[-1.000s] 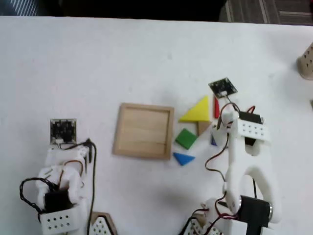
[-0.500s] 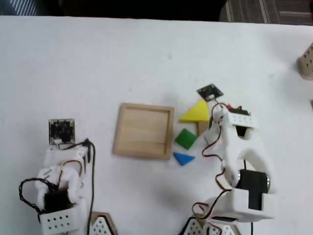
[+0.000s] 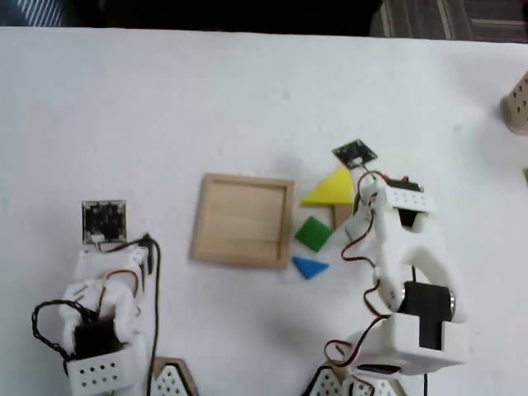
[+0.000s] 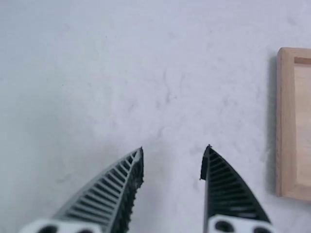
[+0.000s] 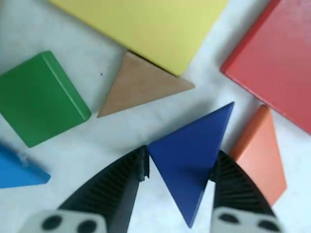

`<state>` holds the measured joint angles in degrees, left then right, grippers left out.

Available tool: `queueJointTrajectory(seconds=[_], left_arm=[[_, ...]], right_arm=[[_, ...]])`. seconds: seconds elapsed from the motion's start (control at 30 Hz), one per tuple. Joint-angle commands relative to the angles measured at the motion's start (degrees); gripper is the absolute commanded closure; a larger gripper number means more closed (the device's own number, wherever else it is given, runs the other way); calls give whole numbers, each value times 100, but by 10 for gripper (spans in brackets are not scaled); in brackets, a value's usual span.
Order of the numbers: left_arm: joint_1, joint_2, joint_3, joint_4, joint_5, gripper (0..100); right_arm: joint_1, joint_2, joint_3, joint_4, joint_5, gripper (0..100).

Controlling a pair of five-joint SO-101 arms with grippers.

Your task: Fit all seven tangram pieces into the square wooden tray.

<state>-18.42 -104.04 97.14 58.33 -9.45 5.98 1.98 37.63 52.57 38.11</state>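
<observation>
Across the white worktop (image 3: 165, 99), the square wooden tray (image 3: 243, 221) lies flat about midway between the left and right edges, nearer the near edge than the far one. At the near-left corner sits the left arm (image 3: 103, 322). The left hand (image 4: 172, 148) is over bare worktop near the tray's rim, its fingers parted with nothing between them. The right arm (image 3: 404, 272) stretches from the near edge over the pieces, all seven of which lie outside the tray on its right-edge side. The yellow triangle (image 3: 332, 188) is the biggest, with the red piece (image 5: 282, 63) beside it. The green square (image 3: 313, 233) lies just beside the tray. The right hand (image 5: 181, 154) straddles the dark blue triangle (image 5: 194, 141), both fingertips against its edges. A tan triangle (image 3: 341, 214) touches the yellow one. The light blue triangle (image 3: 309, 266) lies nearest the near edge, and an orange piece (image 5: 260, 155) lies just beside the dark blue one.
</observation>
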Motion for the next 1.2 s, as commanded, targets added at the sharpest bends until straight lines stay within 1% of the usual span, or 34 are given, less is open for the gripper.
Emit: queueJointTrajectory(seconds=[0.0, 0.07, 0.23, 0.57, 0.97, 1.03, 1.17], left_arm=[[-66, -57, -18, -185, 18, 793], [-66, -57, -18, -185, 18, 793], [-66, -57, -18, -185, 18, 793], [-66, -57, -18, -185, 18, 793], [-66, -57, -18, -185, 9, 793], [-66, -57, -18, -185, 9, 793], [-66, -57, -18, -185, 9, 793]], right_arm=[[-101, -22, -229, 66, 35, 922], [-101, -22, -229, 66, 35, 981], [-101, -31, -308, 295, 35, 961], [-92, -31, -1275, 1666, 26, 980], [-136, 31, -1354, 1727, 44, 971], [-171, 31, -1354, 1727, 62, 940], [-207, 31, -1354, 1719, 70, 820]])
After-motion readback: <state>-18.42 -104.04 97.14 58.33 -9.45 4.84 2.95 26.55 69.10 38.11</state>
